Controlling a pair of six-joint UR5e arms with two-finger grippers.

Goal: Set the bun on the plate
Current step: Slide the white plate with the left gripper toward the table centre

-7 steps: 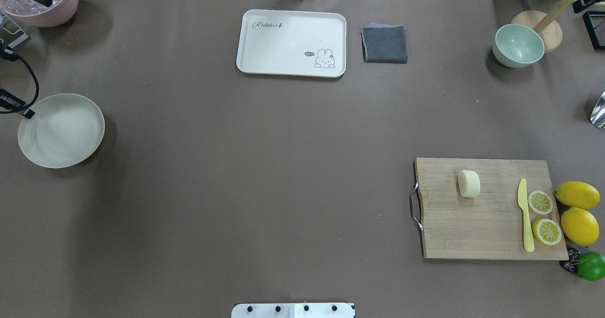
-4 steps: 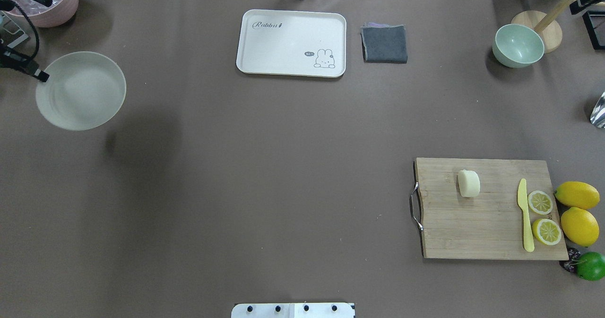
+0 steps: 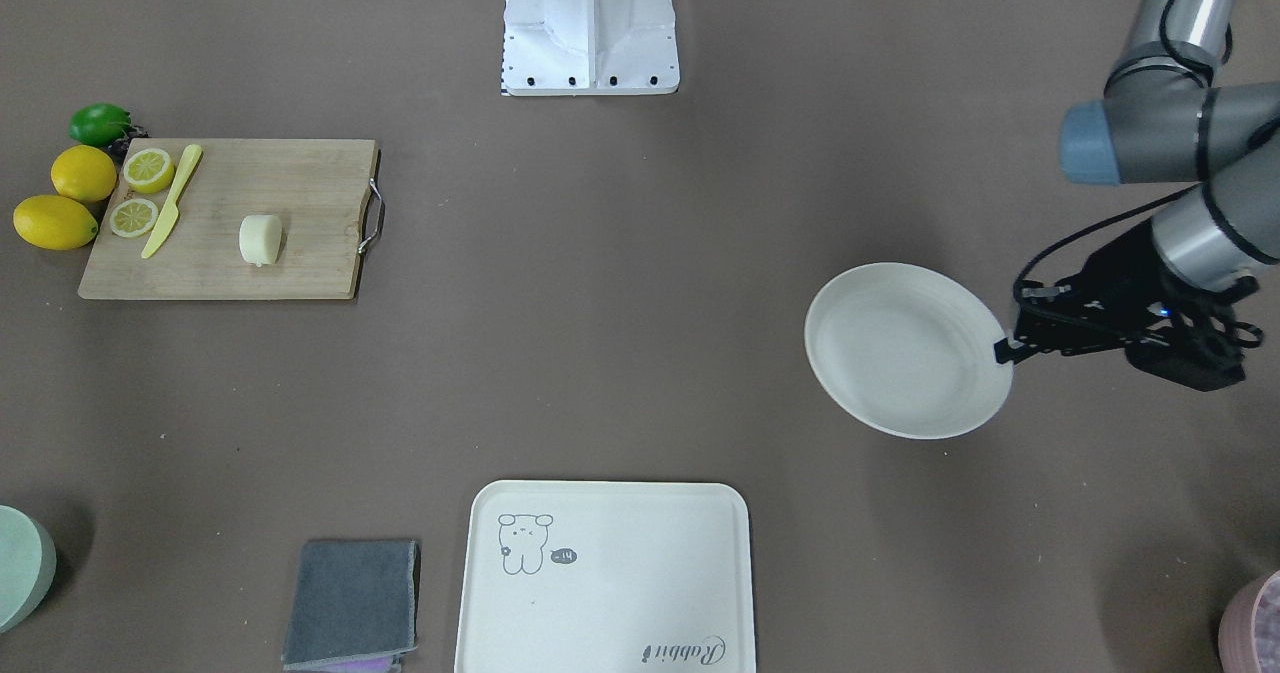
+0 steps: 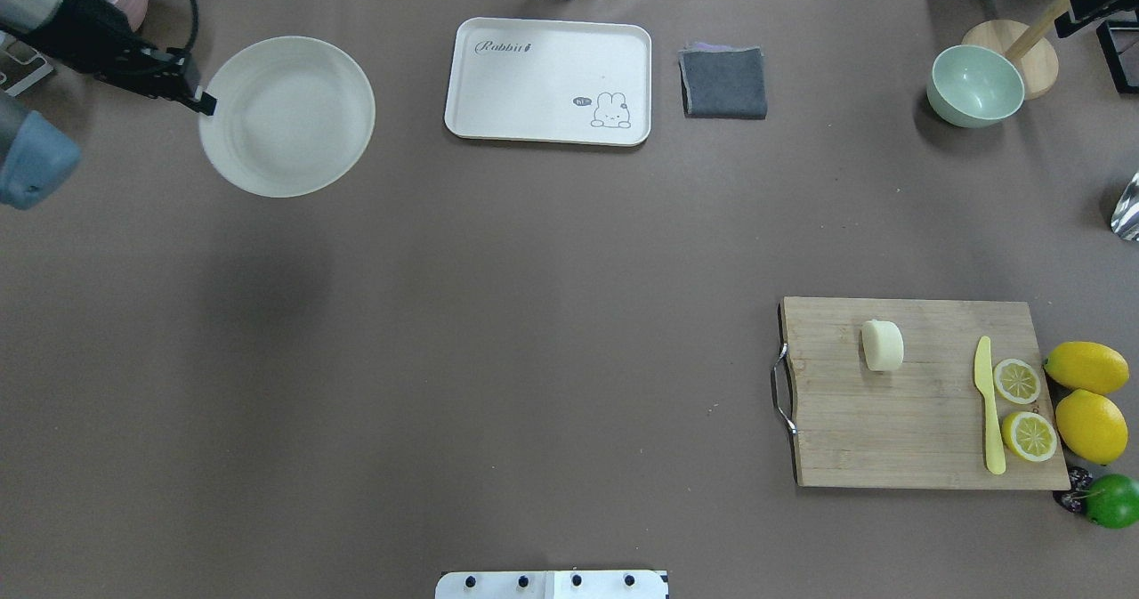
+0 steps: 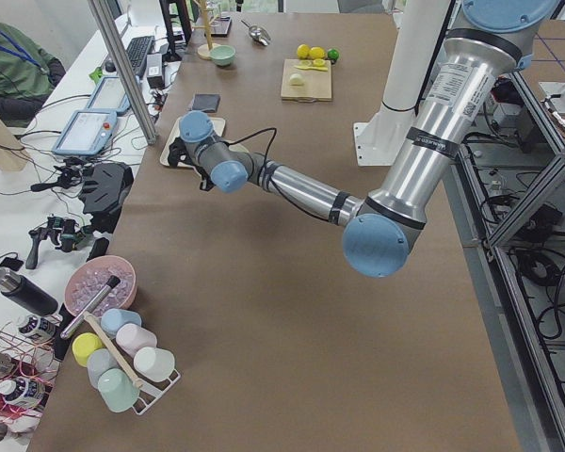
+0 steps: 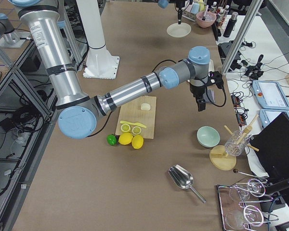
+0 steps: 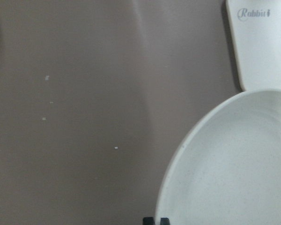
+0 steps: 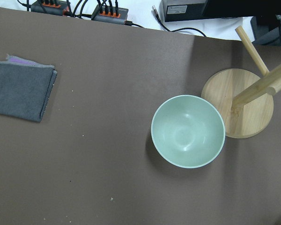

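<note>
The bun (image 4: 883,345) lies on the wooden cutting board (image 4: 908,439) at the right; it also shows as a pale lump in the front view (image 3: 261,239). My left gripper (image 4: 203,101) is shut on the rim of the off-white plate (image 4: 286,117) and holds it above the table at the far left, its shadow cast on the bare table below. In the front view the left gripper (image 3: 1003,348) pinches the plate (image 3: 905,350) at its right edge. The left wrist view shows the plate (image 7: 234,164) close up. My right gripper (image 6: 201,103) hovers near the green bowl; it is open.
A cream tray (image 4: 547,81) and a grey cloth (image 4: 723,83) lie at the far middle, a pale green bowl (image 4: 975,85) beside a wooden stand far right. A yellow knife (image 4: 988,403) and lemon halves (image 4: 1017,381) lie on the board, whole lemons (image 4: 1087,368) and a lime (image 4: 1112,501) beside it.
The left gripper has carried the plate from the table's left edge away from the robot and to the right, towards the tray. The bun and board have not moved.
</note>
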